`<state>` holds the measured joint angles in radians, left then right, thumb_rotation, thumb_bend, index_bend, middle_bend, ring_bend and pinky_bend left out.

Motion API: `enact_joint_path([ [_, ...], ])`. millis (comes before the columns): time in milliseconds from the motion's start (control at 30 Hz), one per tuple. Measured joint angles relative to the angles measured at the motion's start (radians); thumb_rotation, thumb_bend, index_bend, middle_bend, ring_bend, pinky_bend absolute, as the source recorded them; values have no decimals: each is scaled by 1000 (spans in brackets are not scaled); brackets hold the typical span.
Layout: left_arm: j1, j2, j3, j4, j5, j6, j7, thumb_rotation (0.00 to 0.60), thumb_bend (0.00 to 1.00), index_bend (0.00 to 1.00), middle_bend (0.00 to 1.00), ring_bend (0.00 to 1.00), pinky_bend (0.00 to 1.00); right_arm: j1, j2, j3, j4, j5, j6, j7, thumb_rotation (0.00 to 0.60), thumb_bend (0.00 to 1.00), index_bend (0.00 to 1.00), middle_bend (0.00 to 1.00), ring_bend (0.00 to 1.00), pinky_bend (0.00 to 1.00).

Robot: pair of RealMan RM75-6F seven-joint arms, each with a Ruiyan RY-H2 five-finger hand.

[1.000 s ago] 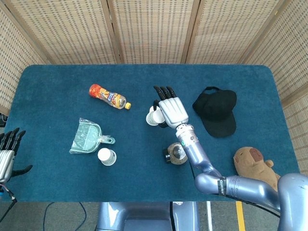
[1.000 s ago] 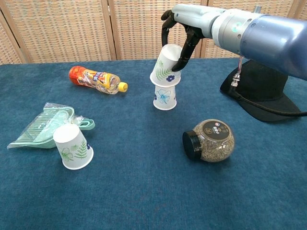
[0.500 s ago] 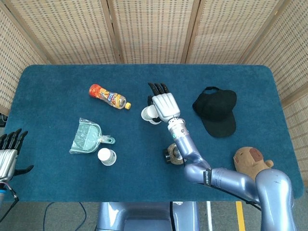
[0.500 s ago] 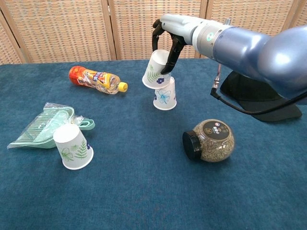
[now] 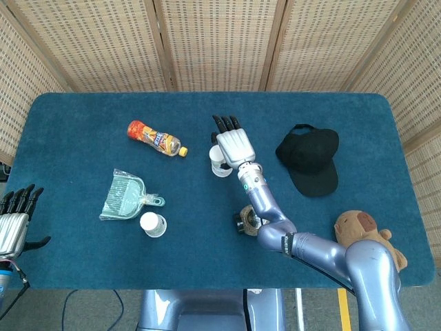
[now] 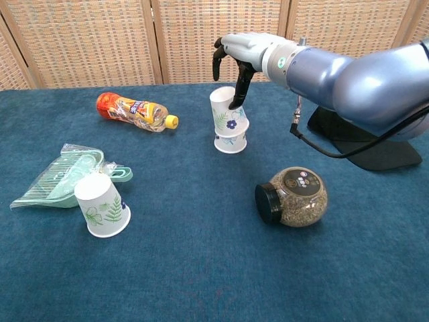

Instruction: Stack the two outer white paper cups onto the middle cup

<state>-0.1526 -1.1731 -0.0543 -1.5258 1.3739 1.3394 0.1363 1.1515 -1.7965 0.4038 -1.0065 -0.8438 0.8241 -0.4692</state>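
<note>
First cup (image 6: 226, 114) released by right hand (image 6: 236, 57), seated slightly tilted on middle cup (image 6: 230, 140); second cup (image 6: 102, 205) (by dustpan (image 6: 57, 178)) not yet stacked.

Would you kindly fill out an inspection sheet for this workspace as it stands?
Surface: blue cloth table, nothing spilled.
Job's things: top cup sits tilted on the middle cup; outer cup stands apart near the dustpan.
Clutter: bottle, green dustpan, jar on its side, black cap, plush toy.
Hands: right hand has its thumb by the top cup; left hand idle at the table edge.
Cables: a black cable hangs from the right arm.
Surroundings: woven screen panels.
</note>
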Motion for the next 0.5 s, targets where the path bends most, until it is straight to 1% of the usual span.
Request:
enact_joint_path([
  [200, 1, 1, 6, -6, 15, 9, -2, 600, 18, 0, 0, 0, 0, -20, 29, -6, -50, 25, 21, -22, 600, 202, 311, 0, 5, 0],
  [500, 6, 7, 11, -12, 29, 24, -8, 600, 19, 0, 0, 0, 0, -98, 101, -47, -183, 12, 93, -30, 600, 202, 291, 0, 0, 0],
])
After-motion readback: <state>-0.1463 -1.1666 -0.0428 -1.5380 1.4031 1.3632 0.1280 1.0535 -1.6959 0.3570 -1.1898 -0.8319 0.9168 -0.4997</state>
